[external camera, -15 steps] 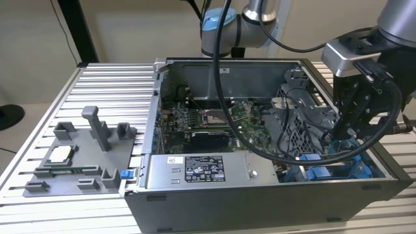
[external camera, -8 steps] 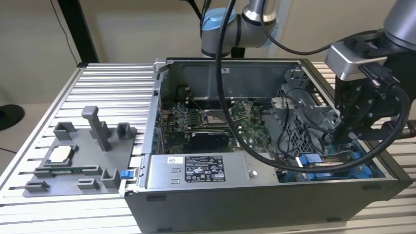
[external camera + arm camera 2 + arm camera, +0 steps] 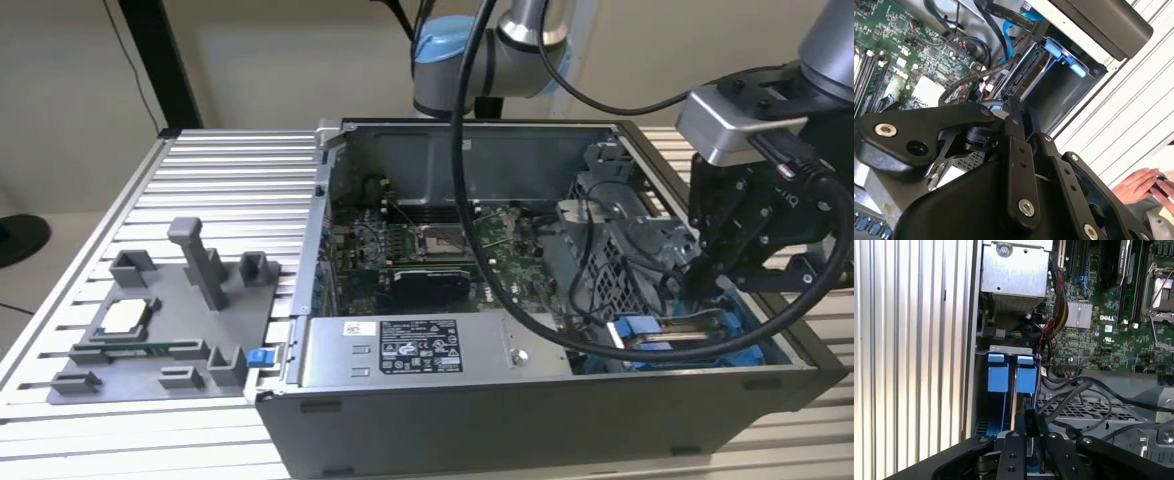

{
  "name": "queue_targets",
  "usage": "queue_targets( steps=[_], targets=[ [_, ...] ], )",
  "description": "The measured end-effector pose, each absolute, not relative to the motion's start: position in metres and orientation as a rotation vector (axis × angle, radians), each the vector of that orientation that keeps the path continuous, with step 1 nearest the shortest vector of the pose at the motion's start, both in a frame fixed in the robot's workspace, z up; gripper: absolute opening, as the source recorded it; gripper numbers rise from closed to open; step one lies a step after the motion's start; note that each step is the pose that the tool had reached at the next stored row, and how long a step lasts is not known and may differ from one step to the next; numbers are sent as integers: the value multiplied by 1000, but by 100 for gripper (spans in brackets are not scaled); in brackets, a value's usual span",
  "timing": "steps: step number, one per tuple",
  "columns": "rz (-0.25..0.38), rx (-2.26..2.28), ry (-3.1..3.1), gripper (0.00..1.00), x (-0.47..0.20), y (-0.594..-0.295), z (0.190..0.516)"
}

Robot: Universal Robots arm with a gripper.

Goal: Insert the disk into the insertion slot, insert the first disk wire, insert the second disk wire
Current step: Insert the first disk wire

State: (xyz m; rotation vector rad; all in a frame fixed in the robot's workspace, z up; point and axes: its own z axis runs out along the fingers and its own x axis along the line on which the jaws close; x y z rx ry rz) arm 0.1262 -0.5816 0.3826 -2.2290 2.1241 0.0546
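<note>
Robotics lab: alu slat table (image 3: 227, 170), open PC case (image 3: 534, 420), robot arm (image 3: 461, 55).

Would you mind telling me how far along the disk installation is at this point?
Done, it seems: the disk in its blue frame sits inside the insertion slot. Under way: the hand is low over the disk's edge, among loose black cables. Left: no wire can be confirmed as plugged in, so both wire steps look open.
</note>
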Motion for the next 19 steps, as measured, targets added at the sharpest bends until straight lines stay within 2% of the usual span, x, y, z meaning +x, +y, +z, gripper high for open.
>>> queue_targets(
  steps=[12, 19],
  targets=[
    [110, -2247, 2152, 0, 132, -589, 382],
    [113, -2247, 2154, 0, 132, -589, 382]
  ],
)
